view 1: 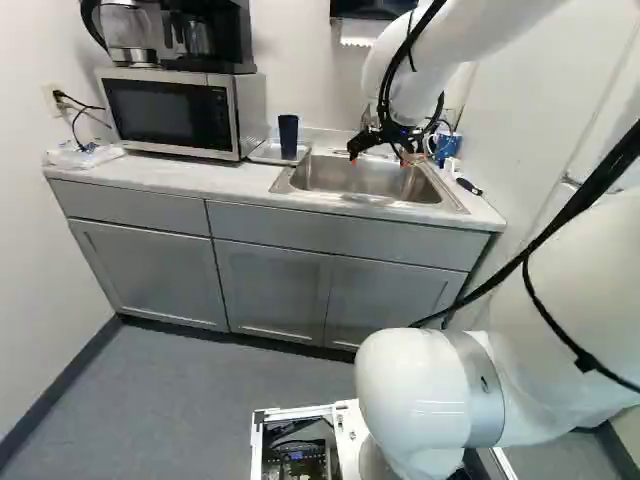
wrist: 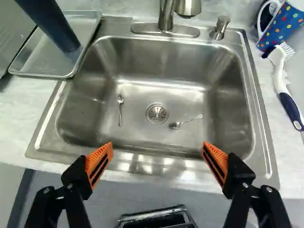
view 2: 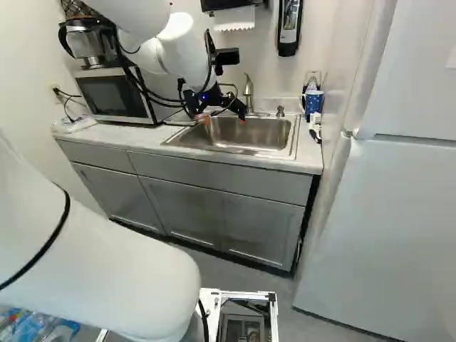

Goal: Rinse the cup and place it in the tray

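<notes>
The refrigerator (view 2: 385, 221) closes the room at the right of the right base view, beside a run of grey cabinets. The countertop (view 1: 220, 182) above them carries the microwave (view 1: 170, 115) toward its left end in the left base view and, set into it, the stainless sink (wrist: 263, 118). The single arm (view 1: 430, 375) reaches over from the front.

Between microwave and sink lies the metal tray (wrist: 35, 57), near the countertop's back edge. The open claw (wrist: 157, 148) is above the sink's front edge, its orange-padded fingers spread wide with nothing between them. The dark blue cup (view 1: 288, 137) stands in the tray, long axis upright, well apart from the claw: ahead of it and off to its microwave side, beyond the sink's left edge. Should the cup need rinsing, the move would presumably run diagonally that way, closing across its upright sides, then return toward the faucet (view 2: 248, 92). Whether it has been rinsed cannot be told.

At the sink's far right corner are a dotted mug (wrist: 280, 26) and, beside it, a brush (wrist: 281, 80). Two spoons (wrist: 120, 107) lie either side of the drain (wrist: 156, 113).
</notes>
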Controlling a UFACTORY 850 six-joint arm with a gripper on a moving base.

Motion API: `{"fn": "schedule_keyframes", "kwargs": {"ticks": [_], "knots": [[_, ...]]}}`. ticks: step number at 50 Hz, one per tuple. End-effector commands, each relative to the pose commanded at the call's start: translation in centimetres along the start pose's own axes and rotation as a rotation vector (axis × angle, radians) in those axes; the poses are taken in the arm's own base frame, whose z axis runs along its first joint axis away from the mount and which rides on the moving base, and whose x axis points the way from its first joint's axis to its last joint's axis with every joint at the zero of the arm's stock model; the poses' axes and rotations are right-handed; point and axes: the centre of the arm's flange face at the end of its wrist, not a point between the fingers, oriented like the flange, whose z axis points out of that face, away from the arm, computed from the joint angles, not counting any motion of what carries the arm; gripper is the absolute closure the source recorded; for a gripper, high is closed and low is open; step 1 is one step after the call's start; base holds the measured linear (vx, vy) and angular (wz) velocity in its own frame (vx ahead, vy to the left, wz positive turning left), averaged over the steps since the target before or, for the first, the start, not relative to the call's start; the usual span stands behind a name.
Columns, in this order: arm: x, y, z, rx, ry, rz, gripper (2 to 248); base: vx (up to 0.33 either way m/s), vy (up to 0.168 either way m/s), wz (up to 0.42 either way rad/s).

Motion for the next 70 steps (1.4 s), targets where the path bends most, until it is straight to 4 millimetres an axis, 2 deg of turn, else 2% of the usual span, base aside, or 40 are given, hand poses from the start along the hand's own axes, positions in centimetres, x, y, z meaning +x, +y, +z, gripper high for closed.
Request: {"fn": "schedule_keyframes", "kwargs": {"ticks": [70], "knots": [[0.0, 0.0, 0.0, 0.0, 0.0, 0.0, 3, -0.161, 0.053, 0.0]]}}
